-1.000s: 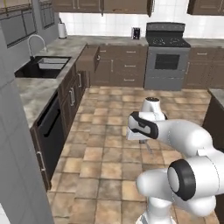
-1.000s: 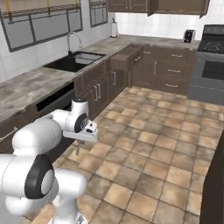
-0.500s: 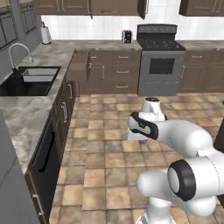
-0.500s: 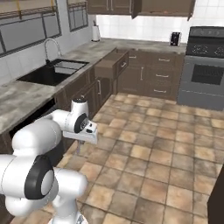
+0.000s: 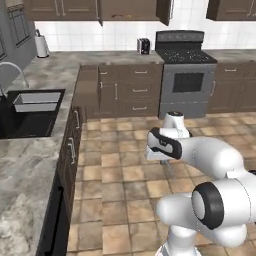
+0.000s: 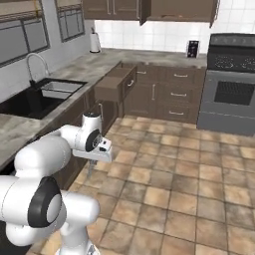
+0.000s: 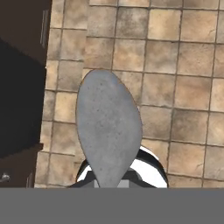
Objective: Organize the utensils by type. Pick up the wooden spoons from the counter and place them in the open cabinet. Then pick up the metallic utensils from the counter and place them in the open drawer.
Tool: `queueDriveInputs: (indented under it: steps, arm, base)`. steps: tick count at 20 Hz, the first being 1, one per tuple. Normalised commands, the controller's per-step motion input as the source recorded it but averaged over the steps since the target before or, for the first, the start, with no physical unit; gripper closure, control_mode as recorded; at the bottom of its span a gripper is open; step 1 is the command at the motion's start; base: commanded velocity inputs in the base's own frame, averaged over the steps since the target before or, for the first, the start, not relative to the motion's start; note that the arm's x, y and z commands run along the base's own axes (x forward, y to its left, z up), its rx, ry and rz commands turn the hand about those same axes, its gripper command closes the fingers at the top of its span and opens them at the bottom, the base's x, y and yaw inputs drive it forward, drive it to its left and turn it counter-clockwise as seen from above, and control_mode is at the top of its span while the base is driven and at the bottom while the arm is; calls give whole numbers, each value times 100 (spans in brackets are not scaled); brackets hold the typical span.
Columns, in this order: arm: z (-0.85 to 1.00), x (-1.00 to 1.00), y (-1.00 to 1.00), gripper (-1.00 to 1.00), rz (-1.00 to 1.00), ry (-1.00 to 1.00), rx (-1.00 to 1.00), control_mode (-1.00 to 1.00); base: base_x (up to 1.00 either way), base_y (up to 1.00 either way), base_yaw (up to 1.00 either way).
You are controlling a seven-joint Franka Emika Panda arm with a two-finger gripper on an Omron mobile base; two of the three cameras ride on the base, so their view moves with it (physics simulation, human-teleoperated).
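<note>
One grey metal spoon (image 7: 108, 131) is pinched in the closed jaws of the gripper (image 6: 91, 168), its long axis hanging down over the tiled floor (image 6: 189, 174), bowl lowest. In the right base view it appears only as a thin sliver, so its tilt is uncertain. One open drawer (image 6: 115, 83) juts from the counter (image 6: 89, 64).

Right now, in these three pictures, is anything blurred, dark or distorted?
Hand view: the grey spoon bowl looms large, and the black dishwasher front lies at the left. Left base view: evenly lit, soft, and the toaster lacks detail. Right base view: the open drawer is clear, with no glare.
</note>
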Motion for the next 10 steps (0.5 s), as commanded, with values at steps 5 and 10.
queueDriveInputs:
  steps: [5, 10]
  arm:
    - [0, 0, 0, 100, 0, 0, 0, 100]
    - [0, 0, 0, 100, 0, 0, 0, 100]
  base:
    - [100, 28, -11]
    - [100, 27, -10]
